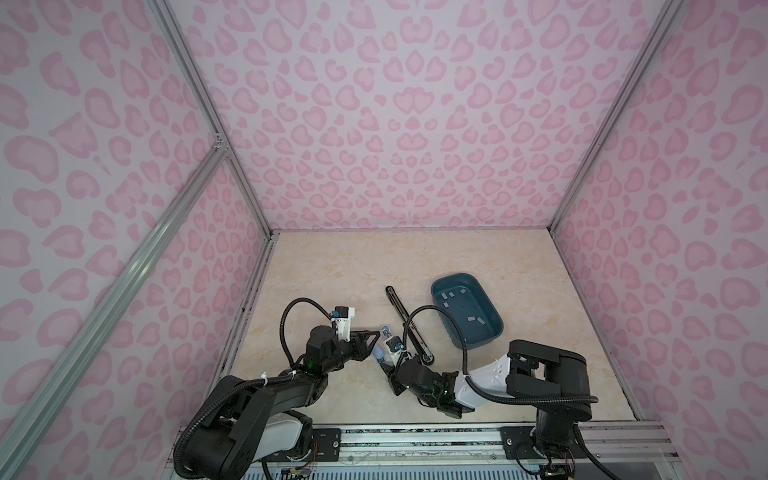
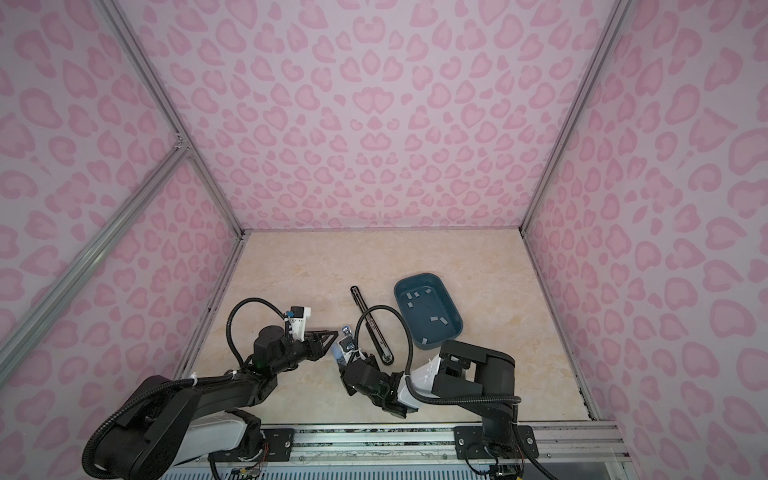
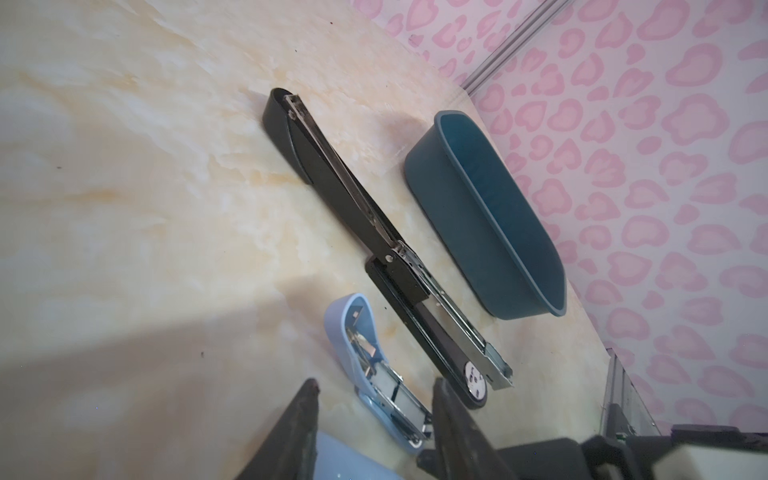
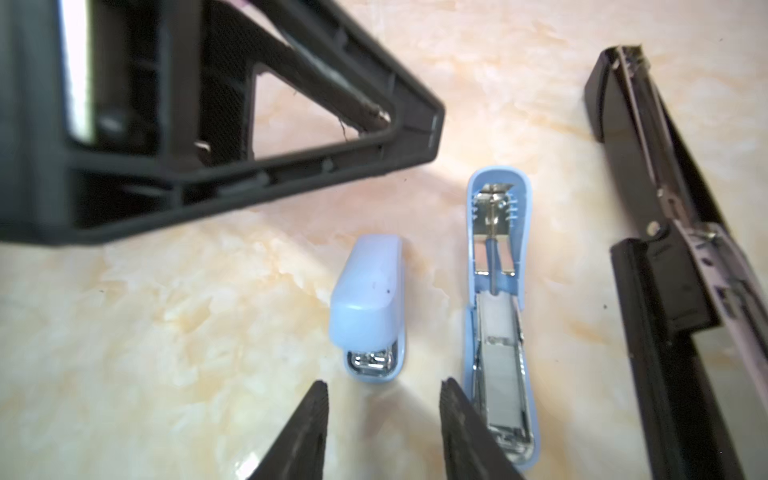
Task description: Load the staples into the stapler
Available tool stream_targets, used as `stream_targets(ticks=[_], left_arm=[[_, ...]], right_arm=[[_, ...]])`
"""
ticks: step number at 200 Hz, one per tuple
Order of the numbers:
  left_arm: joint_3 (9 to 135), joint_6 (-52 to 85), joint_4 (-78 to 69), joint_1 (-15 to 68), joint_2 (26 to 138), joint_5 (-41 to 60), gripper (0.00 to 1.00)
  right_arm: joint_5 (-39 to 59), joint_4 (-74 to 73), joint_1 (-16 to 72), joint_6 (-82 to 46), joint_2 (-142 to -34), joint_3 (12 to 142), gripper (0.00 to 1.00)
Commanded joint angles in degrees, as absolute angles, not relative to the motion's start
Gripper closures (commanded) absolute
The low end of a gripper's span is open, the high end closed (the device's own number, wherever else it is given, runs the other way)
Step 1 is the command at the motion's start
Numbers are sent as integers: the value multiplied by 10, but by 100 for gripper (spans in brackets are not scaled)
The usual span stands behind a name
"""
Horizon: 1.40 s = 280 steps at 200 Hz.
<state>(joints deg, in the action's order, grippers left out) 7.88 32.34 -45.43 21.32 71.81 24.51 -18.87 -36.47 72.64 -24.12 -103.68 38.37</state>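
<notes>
- Grey staples [image 1: 471, 319] lie scattered on the floor of the teal tub [image 1: 478, 341], right of centre in the lower half of both top views.
- My right gripper [image 4: 385, 388] has its jaws apart with nothing between them, tips low over the marble-look table [image 4: 166, 353].
- Just ahead of that gap sits the closed light-blue stapler [image 4: 370, 307]. Beside it the open light-blue stapler [image 4: 496, 257] lies flat, with a grey strip [image 4: 505, 374] seated in its channel.
- One of my right fingertips [image 4: 453, 399] overlaps the open one's edge; touching or not, I cannot tell.
- My left gripper [image 3: 376, 397], jaws apart too and empty, hovers over the two blue staplers at lower centre of both top views.
- Long black stapler [image 3: 386, 245], folded open flat, lies between the blue pair and the tub, near the tub but not touching it.
</notes>
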Motion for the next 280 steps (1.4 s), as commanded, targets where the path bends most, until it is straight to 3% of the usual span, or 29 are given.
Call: stream_targets(ticks=[1,38,82,280], left_arm=[[75,307,-438,213,712,201,54],[71,298,-449,214,723,188,54],[68,289,-442,214,718,169,55],[72,270,-510,236,795,168,57]], right_arm=[[-196,-348,727,-228,-1010,382,62],[-196,-298,717,-227,-998,425,71],[-181,-284,698,-231,-1043,464,74],[-195,-290,709,-272,-1104,461,77]])
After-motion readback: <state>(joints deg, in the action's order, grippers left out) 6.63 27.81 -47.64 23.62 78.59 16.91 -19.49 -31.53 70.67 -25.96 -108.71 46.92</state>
